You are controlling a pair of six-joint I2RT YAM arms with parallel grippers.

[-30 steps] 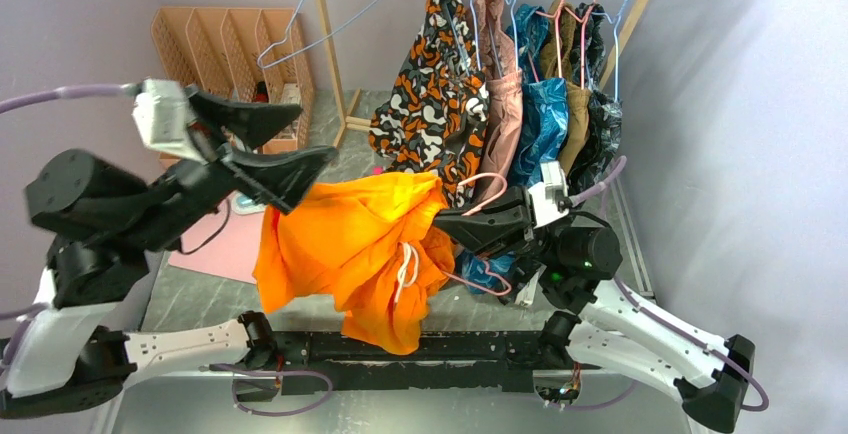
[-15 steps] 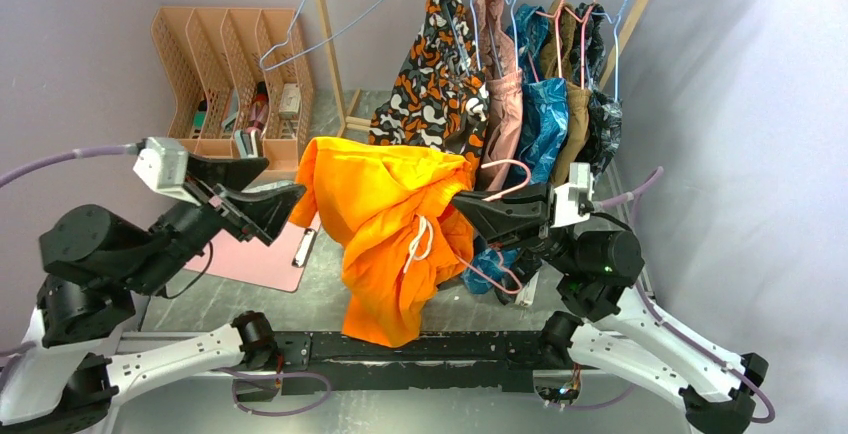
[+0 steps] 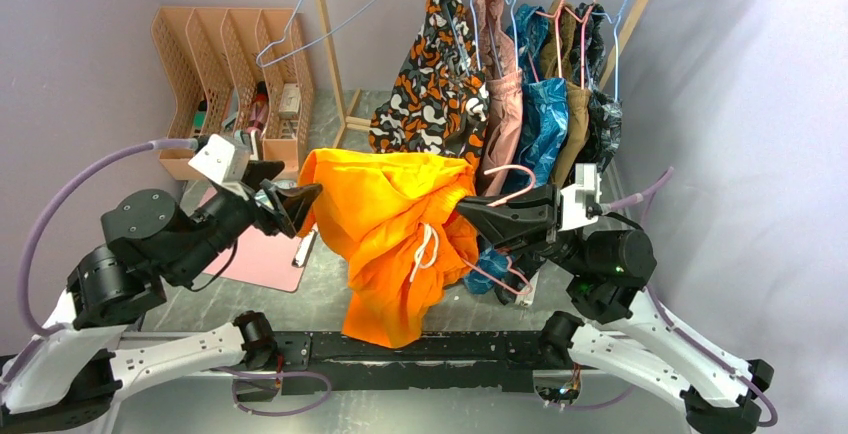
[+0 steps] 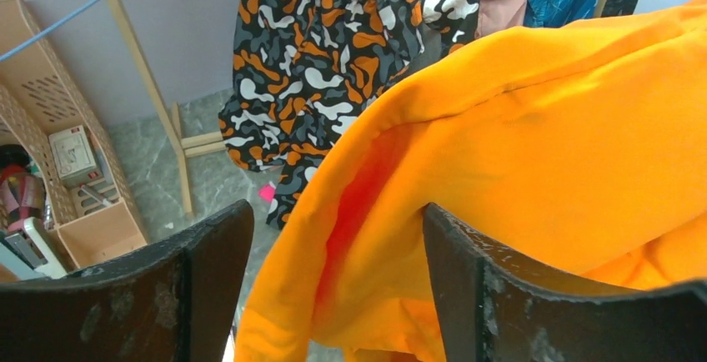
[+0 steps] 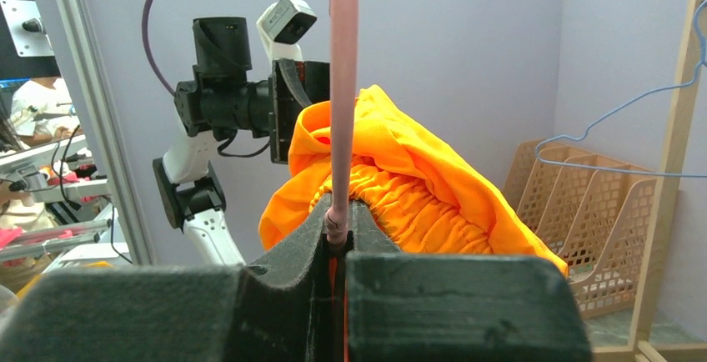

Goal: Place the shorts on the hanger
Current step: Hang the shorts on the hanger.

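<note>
The orange shorts [image 3: 395, 229] hang draped over the pink hanger [image 3: 505, 170], with the white drawstring dangling in front. My right gripper [image 3: 465, 212] is shut on the hanger's wire and holds it in the air. In the right wrist view the wire [image 5: 343, 87] rises straight from the closed jaws [image 5: 338, 216], with the gathered waistband [image 5: 417, 191] just behind. My left gripper [image 3: 300, 202] is open at the shorts' left edge. In the left wrist view the orange fabric [image 4: 517, 128] lies between its spread fingers [image 4: 200, 270], unclamped.
A wooden rack at the back holds the orange-black-white patterned garment [image 3: 430, 94] and several other clothes on hangers. A light-blue hanger [image 3: 330, 14] hangs at its left end. A peach slotted organizer [image 3: 225, 54] stands back left. A pink clipboard [image 3: 250, 254] lies below the left gripper.
My left arm has dropped and drawn back a little, with its open gripper at the shorts' left edge. The right gripper has carried the hanger and shorts a little right and up.
</note>
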